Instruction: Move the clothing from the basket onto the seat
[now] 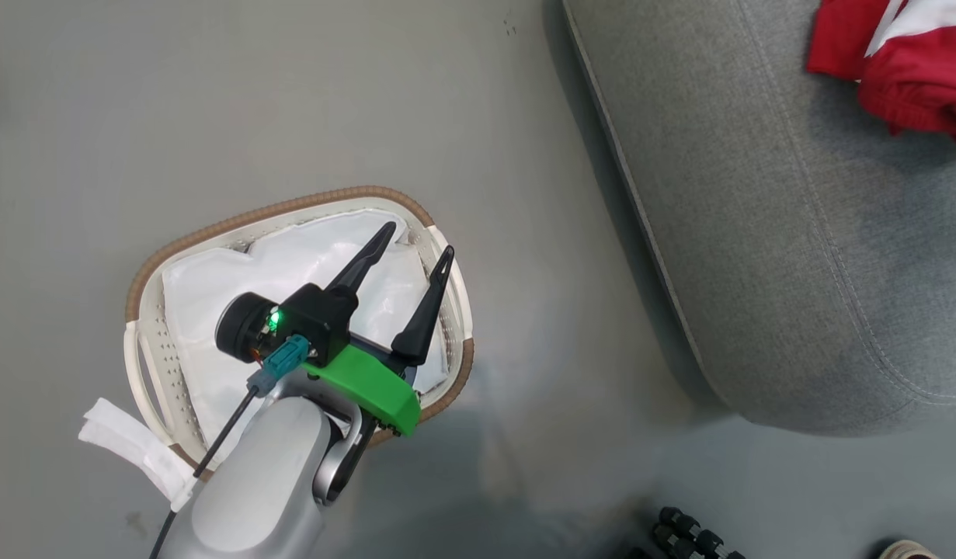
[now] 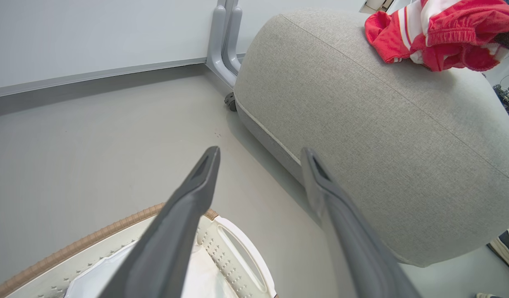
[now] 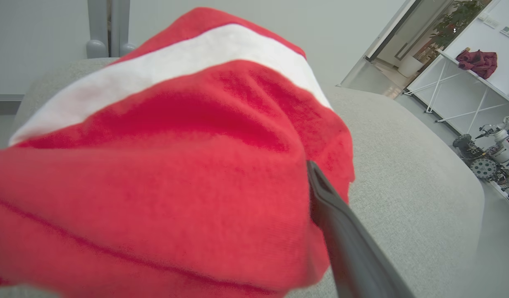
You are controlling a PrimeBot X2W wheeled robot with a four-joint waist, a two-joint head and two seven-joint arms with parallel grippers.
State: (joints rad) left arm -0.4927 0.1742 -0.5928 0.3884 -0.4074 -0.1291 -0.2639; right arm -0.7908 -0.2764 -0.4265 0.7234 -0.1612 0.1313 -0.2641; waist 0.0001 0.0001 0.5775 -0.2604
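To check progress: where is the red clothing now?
In the head view the clothing sits upper right, on the seat, apart from the basket.

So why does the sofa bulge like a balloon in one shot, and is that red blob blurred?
Left wrist view: wide-angle distortion bends the seat into a dome. Right wrist view: the clothing is so close it looks soft. Head view: even light, dim shadow beside the seat.

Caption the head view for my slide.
Open left gripper above white-lined basket; red clothing on the seat.
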